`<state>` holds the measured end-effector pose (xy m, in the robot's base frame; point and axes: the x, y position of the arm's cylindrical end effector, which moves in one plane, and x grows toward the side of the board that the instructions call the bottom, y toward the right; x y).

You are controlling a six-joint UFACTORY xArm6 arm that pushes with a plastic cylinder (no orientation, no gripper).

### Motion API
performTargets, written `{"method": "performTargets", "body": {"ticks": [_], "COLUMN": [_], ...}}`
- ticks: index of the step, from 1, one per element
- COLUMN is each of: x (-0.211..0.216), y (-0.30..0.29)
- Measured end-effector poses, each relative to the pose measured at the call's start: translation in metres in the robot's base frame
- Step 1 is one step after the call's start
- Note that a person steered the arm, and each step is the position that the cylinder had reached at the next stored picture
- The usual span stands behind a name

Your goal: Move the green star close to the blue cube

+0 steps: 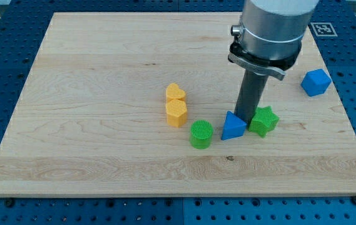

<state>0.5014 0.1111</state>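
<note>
While two blues, seemingly two yellows

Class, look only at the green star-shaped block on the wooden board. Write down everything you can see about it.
The green star-shaped block looks like ridged plastic, with short blunt points and a flat top. It lies flat on the light wooden board, right of centre. My tip stands at its left edge, apparently touching. Just left of the tip sits the blue triangular block, close to the star; contact is unclear. The blue cube lies apart, toward the view's upper right.
</note>
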Motion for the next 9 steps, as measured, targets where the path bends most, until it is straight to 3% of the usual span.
{"method": "performTargets", "body": {"ticks": [5,6,9], "x": [0.019,0.041,0.034], "y": [0.048,0.056,0.102]}}
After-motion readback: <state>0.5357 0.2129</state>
